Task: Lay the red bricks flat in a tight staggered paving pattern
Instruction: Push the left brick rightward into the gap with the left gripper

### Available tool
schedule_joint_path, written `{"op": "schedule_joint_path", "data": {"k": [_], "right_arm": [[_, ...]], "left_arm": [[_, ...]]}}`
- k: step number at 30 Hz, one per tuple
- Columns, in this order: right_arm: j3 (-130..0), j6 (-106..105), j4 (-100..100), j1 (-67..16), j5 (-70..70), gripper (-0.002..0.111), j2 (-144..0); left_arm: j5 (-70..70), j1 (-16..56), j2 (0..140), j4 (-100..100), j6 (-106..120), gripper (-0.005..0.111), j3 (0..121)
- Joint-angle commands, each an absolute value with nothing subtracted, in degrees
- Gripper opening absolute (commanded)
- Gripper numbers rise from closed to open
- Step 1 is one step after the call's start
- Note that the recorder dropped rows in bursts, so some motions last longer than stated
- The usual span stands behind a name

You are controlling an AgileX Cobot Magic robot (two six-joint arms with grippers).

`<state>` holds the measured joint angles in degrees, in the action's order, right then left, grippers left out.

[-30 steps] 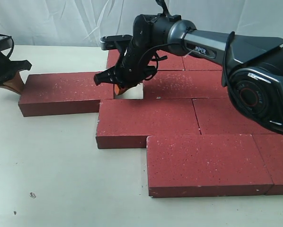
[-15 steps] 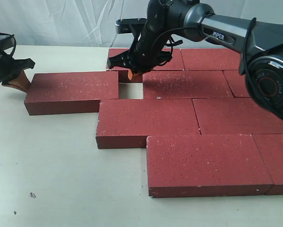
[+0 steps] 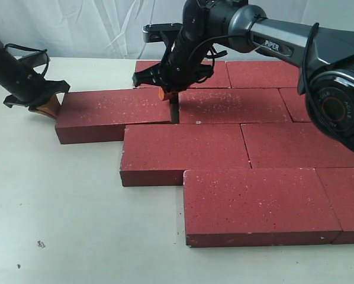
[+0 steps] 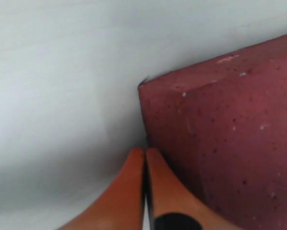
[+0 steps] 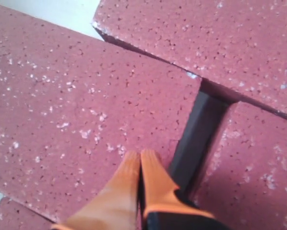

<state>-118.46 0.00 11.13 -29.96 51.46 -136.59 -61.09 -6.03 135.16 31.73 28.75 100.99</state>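
Several dark-red bricks lie flat in staggered rows. The left brick of the second row [image 3: 113, 113] [image 5: 81, 110] [image 4: 230, 143] sits with only a narrow dark gap between it and its right neighbour [image 3: 236, 105] [image 5: 249, 163]. My left gripper [image 3: 48, 107] [image 4: 145, 152] is shut, its orange tips pressed against that brick's left end face. My right gripper [image 3: 163, 93] [image 5: 140, 154] is shut and empty, hovering over the brick's right end beside the gap.
A front brick [image 3: 257, 204] and the one behind it [image 3: 183, 151] jut toward the camera. The back row [image 3: 260, 74] lies under the right arm. White cloth hangs behind the pale table [image 3: 64, 225].
The left gripper has pushed the left brick to the right, shrinking the wide gap to a thin slit. The right gripper rose out of that gap and now hangs above the brick.
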Motion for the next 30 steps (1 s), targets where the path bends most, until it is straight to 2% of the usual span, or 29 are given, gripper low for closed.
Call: {"op": "schedule_joint_path", "data": {"k": [1,17,30], "right_arm": [[-118.6,0.3,10.7,-29.6,50.9,-0.001,-136.0],[-118.6,0.3,10.6,-29.6,51.2,-0.001,-136.2],[-118.6,1.0,7.3,-29.6,59.7,-0.001,-135.5]], "left_arm": [[-61.2,-4.3,135.7,33.5,29.1,0.0,100.8],[-60.7,-2.9,135.7,37.1,30.1,0.0,101.0],[-63.8,-5.2,135.6,36.8,30.1,0.0,103.8]]}}
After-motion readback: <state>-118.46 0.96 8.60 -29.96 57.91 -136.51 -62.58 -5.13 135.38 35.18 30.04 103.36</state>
